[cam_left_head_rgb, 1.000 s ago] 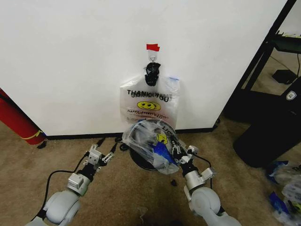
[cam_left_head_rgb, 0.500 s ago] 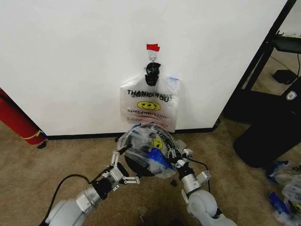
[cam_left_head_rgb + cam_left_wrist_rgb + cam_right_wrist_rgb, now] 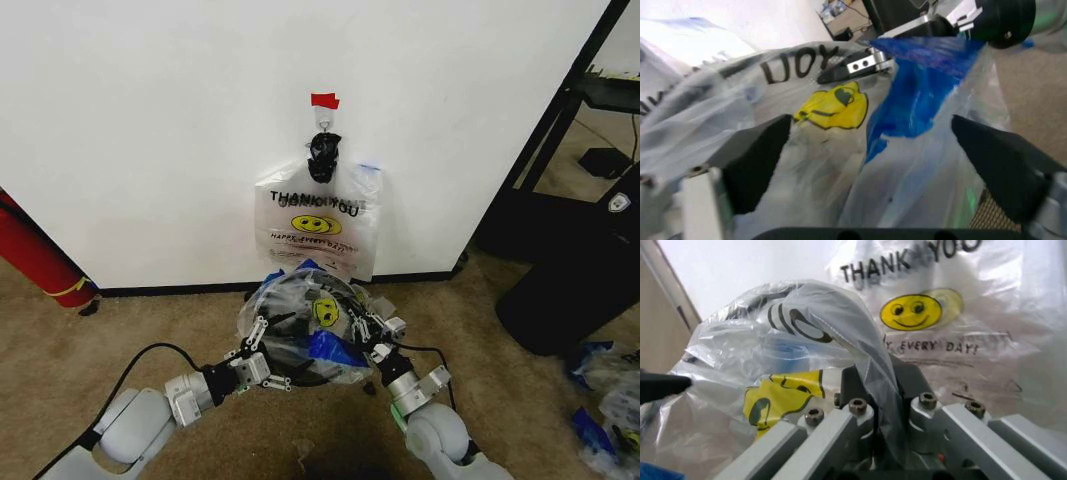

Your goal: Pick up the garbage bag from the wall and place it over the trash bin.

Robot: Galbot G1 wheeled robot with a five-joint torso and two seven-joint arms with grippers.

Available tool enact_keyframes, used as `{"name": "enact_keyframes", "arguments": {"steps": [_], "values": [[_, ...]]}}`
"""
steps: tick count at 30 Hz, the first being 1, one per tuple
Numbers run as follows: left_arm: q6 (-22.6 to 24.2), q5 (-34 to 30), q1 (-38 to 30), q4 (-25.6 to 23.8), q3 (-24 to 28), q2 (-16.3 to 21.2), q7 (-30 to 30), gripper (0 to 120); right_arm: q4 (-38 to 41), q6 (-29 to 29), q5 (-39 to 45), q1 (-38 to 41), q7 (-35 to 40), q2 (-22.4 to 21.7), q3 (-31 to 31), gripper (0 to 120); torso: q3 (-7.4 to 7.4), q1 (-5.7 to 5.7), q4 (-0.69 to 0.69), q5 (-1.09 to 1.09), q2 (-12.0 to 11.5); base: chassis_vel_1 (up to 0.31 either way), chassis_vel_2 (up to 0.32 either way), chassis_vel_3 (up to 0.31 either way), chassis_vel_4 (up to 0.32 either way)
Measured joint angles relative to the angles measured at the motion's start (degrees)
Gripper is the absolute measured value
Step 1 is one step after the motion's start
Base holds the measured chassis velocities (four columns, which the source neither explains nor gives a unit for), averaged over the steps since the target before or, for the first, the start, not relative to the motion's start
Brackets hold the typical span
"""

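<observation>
The garbage bag, see-through with blue patches and a yellow smiley, is draped over the black mesh trash bin on the carpet below the wall. My right gripper is shut on a fold at the bag's right side; the right wrist view shows the pinched fold. At the bag's left side my left gripper stands open. In the left wrist view its dark fingers spread wide either side of the garbage bag.
A THANK YOU bag hangs from the hook under red tape. A red cylinder leans at the left. Black cabinet and shelving stand at the right, plastic litter on the floor.
My left arm has swung in from the left and its open gripper now sits against the bag's left side. The bag has shifted slightly left and lower over the bin.
</observation>
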Motion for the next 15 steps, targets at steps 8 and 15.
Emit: {"name": "enact_keyframes", "arguments": {"steps": [8,15], "values": [[1.9,-3.3,-0.1,0.1,0.3,-0.2,3.6,62,0.4,0.9,-1.4,-0.3,-1.0,0.3,0.0,1,0.0,0.0,0.0,0.0,0.0,0.0,0.0,0.0,0.0],[2.6,-4.4,0.5,-0.4,0.2,-0.8,4.8,34,0.7,1.1,-1.3,-0.4,-0.9,0.6,0.1,1,0.0,0.0,0.0,0.0,0.0,0.0,0.0,0.0,0.0]]}}
